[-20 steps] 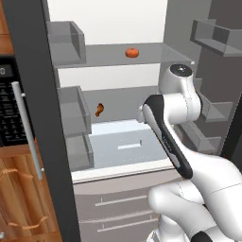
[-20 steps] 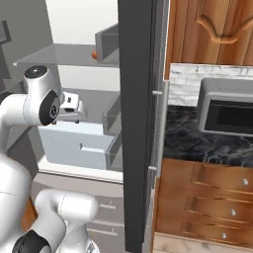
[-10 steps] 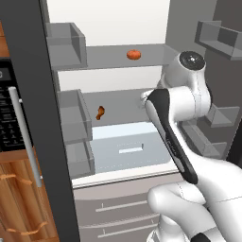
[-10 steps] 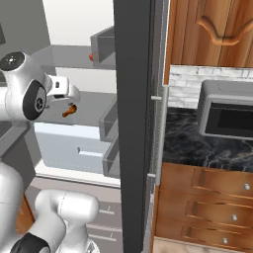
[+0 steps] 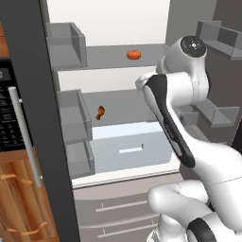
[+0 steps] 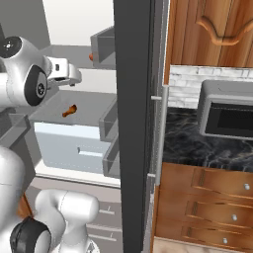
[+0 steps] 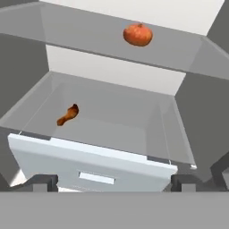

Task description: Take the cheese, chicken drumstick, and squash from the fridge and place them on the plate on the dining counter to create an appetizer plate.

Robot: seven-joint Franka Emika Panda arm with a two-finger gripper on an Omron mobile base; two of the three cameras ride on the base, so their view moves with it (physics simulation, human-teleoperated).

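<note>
The fridge [image 7: 107,49] stands open in front of me. The squash [image 7: 137,35], round and red-orange, sits on the upper grey shelf, also visible as squash [image 5: 134,55]. On the shelf below lies the brown chicken drumstick [image 7: 68,115], above the pale drawer [image 7: 94,167]; it shows too as drumstick [image 5: 100,112] and drumstick [image 6: 69,110]. My gripper [image 7: 114,183] is open with nothing between its fingers, held out in front of the drawer and well short of both foods. The cheese, the plate and the dining counter are out of view.
Grey door bins [image 5: 71,116] hang on the left door, and more bins [image 5: 220,113] line the right side. The dark door edge [image 6: 133,123] stands close on the right. Beyond it lies a black marble counter [image 6: 188,143] with a grey appliance [image 6: 227,111] and wooden drawers [image 6: 207,207].
The arm has risen and its upper joint has swung higher and to the right. The gripper has stayed open and the foods have not moved.
</note>
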